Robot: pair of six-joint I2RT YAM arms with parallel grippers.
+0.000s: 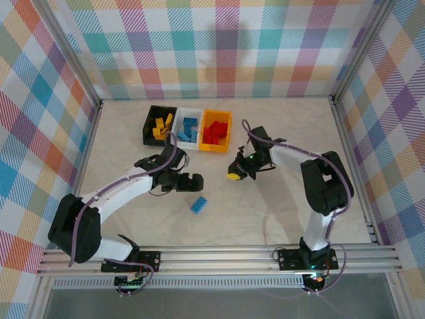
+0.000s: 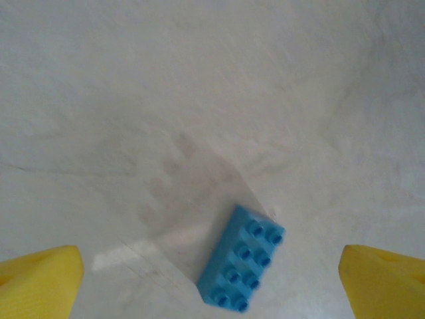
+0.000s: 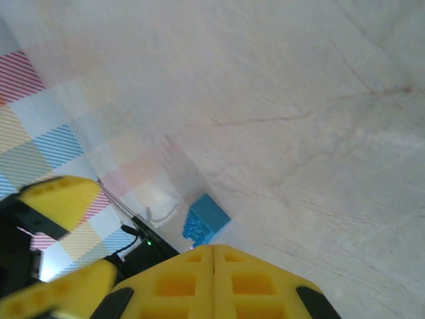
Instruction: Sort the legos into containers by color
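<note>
- Blue lego (image 1: 198, 205) loose on the pale marbled worktop (image 1: 292, 133), studs up, lying askew, closer to the near edge than the far one, a little left of the middle.
- Left gripper (image 1: 192, 182) just to the far side of that lego, apart from it.
- From the left wrist: yellow fingers (image 2: 40, 282) spread wide, one at each lower corner, with the lego low between them and touched by neither.
- Right gripper (image 1: 234, 174) off to the right and nearer the far edge, well apart from the lego, with yellow fingertips (image 3: 172, 282) pressed together on nothing.
- Toward the far edge, left of the middle, three containers side by side in a row:
  - black bin (image 1: 150, 119) with yellow legos (image 1: 161, 126)
  - white bin (image 1: 189, 111) with blue legos (image 1: 189, 129)
  - yellow-orange bin (image 1: 216, 150) with red legos (image 1: 216, 133)
</note>
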